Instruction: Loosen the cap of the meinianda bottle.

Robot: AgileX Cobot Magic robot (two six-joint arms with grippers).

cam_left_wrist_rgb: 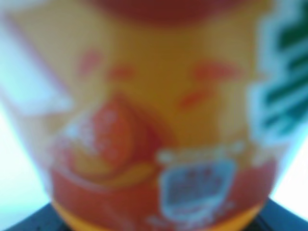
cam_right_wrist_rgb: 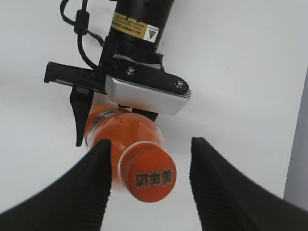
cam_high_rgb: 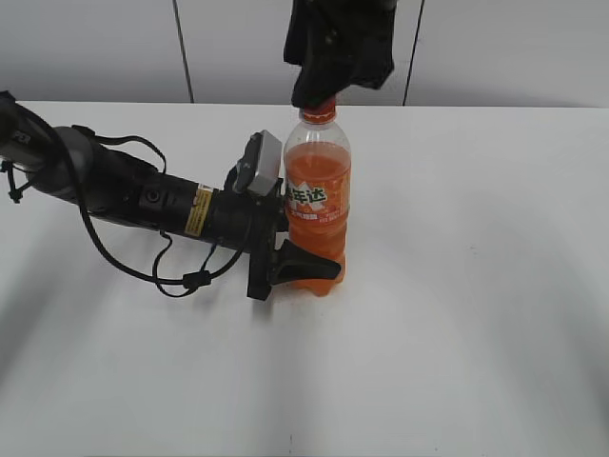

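The meinianda bottle stands upright mid-table, full of orange drink, with its orange label facing the camera. My left gripper lies level with the table and is shut on the bottle's ribbed lower body; one black finger crosses its front. In the left wrist view the blurred label fills the frame. My right gripper hangs over the bottle top, open. The orange cap sits between its black fingers, close to the left one, with a clear gap to the right one. In the exterior view the cap shows just under that gripper.
The left arm with its looping black cable stretches across the white table from the left edge. Its silver wrist camera housing sits close against the bottle's shoulder. A grey panelled wall runs behind the table.
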